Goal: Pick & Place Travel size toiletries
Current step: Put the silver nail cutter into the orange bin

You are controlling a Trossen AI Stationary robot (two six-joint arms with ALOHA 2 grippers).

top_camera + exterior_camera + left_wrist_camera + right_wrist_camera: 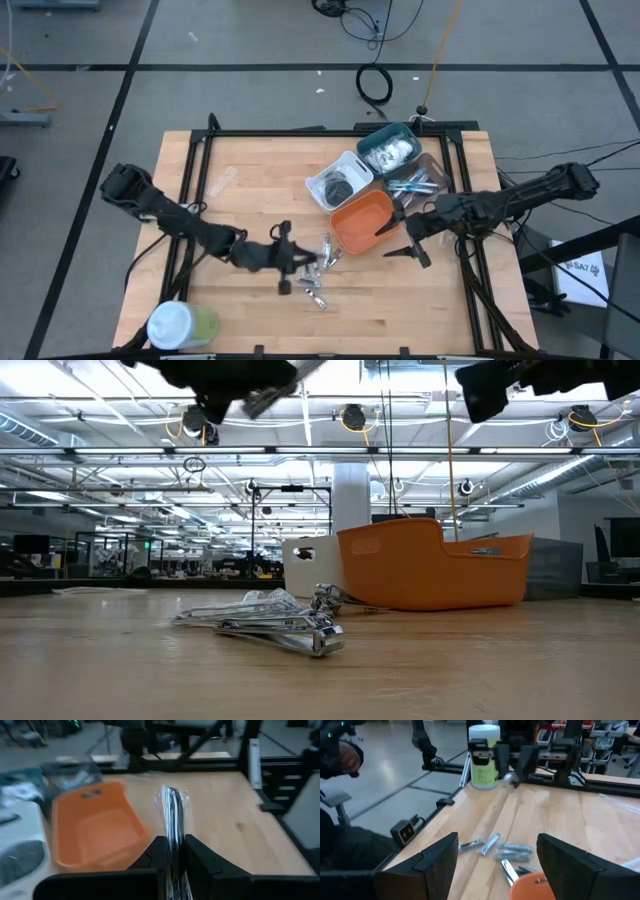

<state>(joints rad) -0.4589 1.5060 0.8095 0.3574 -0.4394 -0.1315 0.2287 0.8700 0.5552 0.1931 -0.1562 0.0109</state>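
Left end effector (172,852) pinching silver tube (173,817), raised beside orange bin (95,827) rim.

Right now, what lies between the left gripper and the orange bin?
In the high view, a loose pile of silver tubes lies between the left gripper and the orange bin; that gripper grips one wrapped silver tube.

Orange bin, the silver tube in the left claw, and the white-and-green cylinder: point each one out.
orange bin (362,216): high view, on its bare inner floor.
silver tube (173,815): left wrist view, on its wrapped shaft above the left claw's fingers.
white-and-green cylinder (484,767): right wrist view, on its green label.
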